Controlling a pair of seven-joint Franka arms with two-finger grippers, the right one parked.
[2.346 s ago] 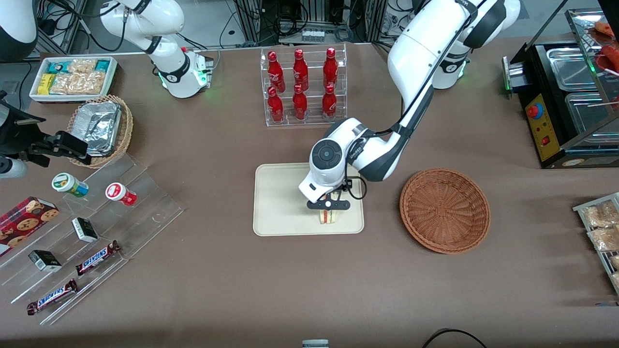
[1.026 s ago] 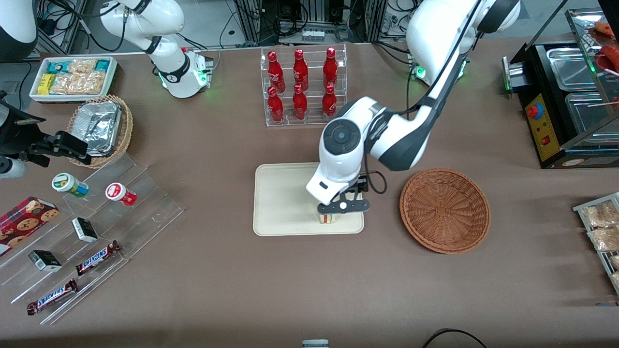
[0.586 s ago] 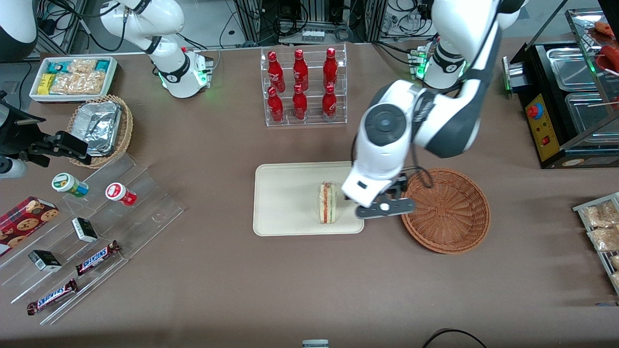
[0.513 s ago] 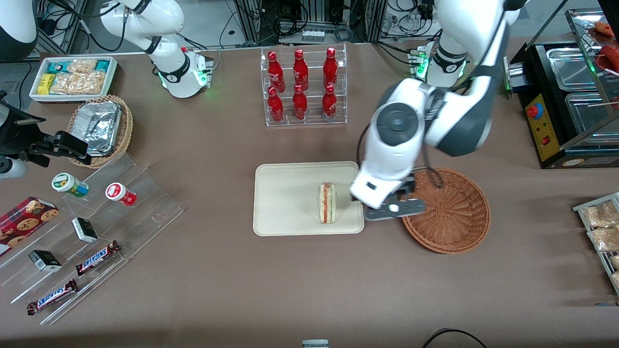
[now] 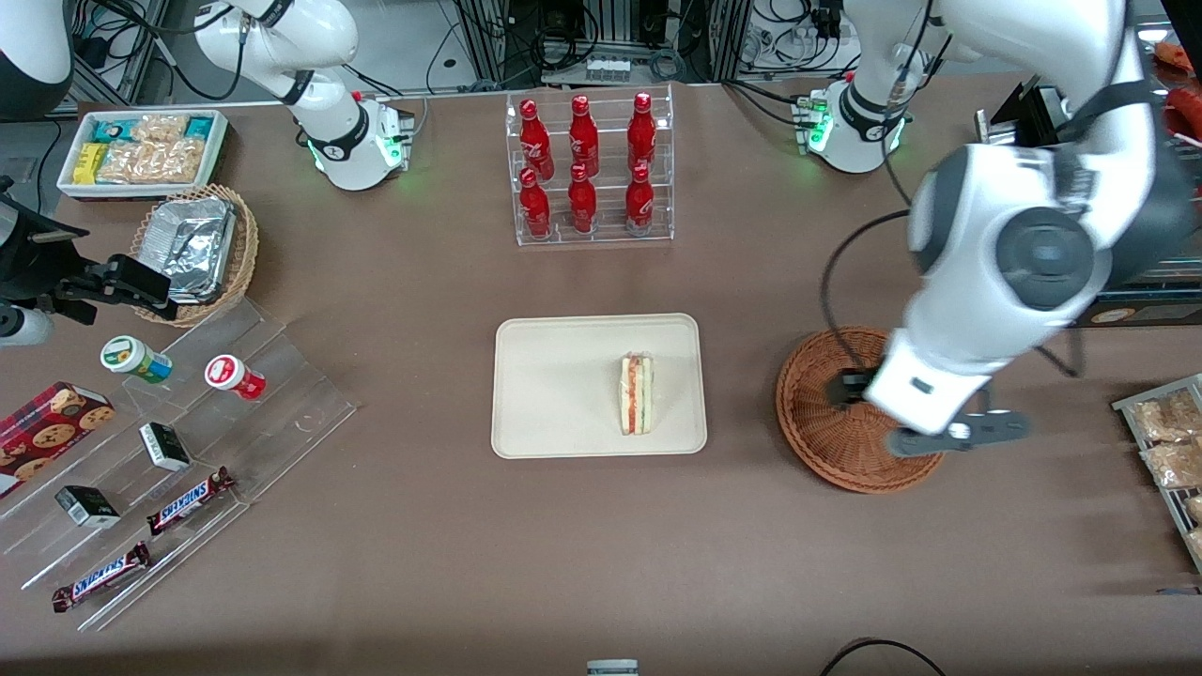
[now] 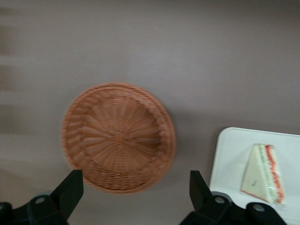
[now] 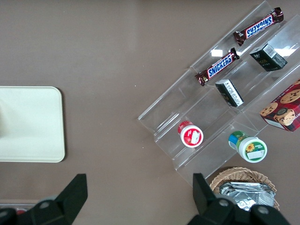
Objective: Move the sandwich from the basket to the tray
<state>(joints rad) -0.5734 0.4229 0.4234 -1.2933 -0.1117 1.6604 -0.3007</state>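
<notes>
Covering the whole table in the front view is a dull brown cloth, with metal framing and loose cables showing past its upper edge. Near the middle of it lies the cream tray, and the sandwich stands on edge on the tray, on the part nearest the basket. That round reddish-brown wicker basket sits beside the tray toward the working arm's end of the table, with nothing visible inside it. The gripper hangs above the middle of the basket, holding nothing. Farther from the camera than the tray is a clear rack of red bottles; toward the parked arm's end are a clear stepped display with chocolate bars and small cartons, a tan basket of foil trays and a white bin of snack packets. A black counter unit with steel pans stands at the working arm's end. From the left wrist camera the cloth fills most of the background, the basket lies empty on it, and the sandwich rests on the tray just beside the basket; the two dark fingers stand wide apart with only cloth and basket between them. The right wrist camera shows the same cloth, one end of the tray and the stepped display.
</notes>
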